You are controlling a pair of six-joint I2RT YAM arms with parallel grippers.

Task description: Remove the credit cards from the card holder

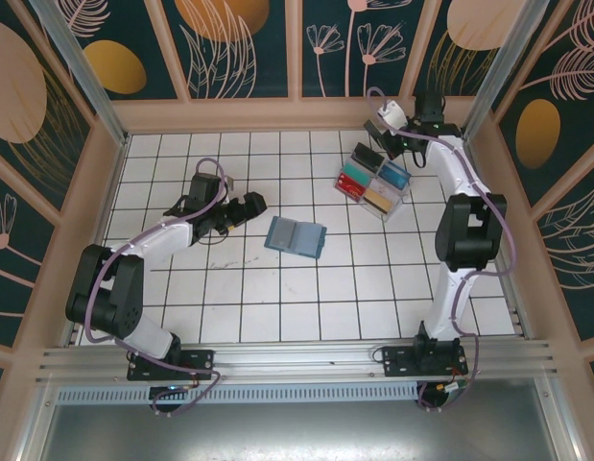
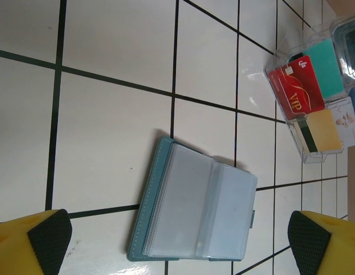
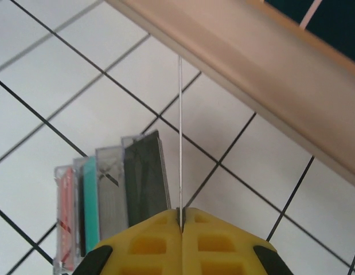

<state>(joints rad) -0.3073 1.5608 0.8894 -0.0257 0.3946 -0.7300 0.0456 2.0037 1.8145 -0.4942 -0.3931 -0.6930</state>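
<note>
White tiled surface: the card holder (image 1: 297, 236) lies open near the middle, its long axis pointing at the released left hand (image 1: 250, 206) just left. The right hand (image 3: 182, 220), near the far-right corner just beyond the clear tray (image 1: 386, 213), clenches a pale credit card (image 3: 180, 143) edge-on.

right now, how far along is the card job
Done: card holder lies open, visible sleeves look empty; red VIP card sits in the clear tray. In hand: right end effector shut on a thin card, edge-on, near the tray. Remaining: release it. Left end effector open, holding nothing.
</note>
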